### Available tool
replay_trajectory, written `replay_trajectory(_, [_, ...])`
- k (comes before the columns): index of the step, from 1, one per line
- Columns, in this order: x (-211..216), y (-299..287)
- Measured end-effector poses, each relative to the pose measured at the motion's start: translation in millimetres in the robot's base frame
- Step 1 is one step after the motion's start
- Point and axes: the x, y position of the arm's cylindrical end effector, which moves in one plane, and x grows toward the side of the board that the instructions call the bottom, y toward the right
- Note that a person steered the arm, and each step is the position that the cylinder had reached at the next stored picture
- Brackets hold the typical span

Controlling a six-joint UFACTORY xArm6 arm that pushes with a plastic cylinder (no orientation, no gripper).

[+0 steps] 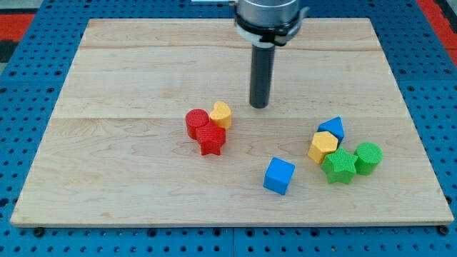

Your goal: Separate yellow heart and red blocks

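Wooden plank surface (128,86) is carrying eight ribbed plastic blocks. Yellow heart (221,113) is touching red cylinder (196,122) and red star (211,140), clustering mid-board. Tool is a plain dark rod, nothing gripped; my tip (259,106) is sitting just right of the heart, apart. Blue cube (278,175) is lying alone. Right cluster: blue triangle (332,127), yellow hexagon (323,145), green star (340,165), green cylinder (368,156).

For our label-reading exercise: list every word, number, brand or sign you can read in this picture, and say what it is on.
None: no readable text shows anywhere.
The wooden board is bare.
The red blocks, yellow heart and blue cube carry no marks.
The rod above my tip is plain dark.
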Motion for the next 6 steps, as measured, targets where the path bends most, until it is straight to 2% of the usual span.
replay_trajectory(1, [28, -2])
replay_trajectory(2, [32, -38])
replay_trajectory(4, [70, -62])
replay_trajectory(5, [50, -95])
replay_trajectory(6, [22, -94])
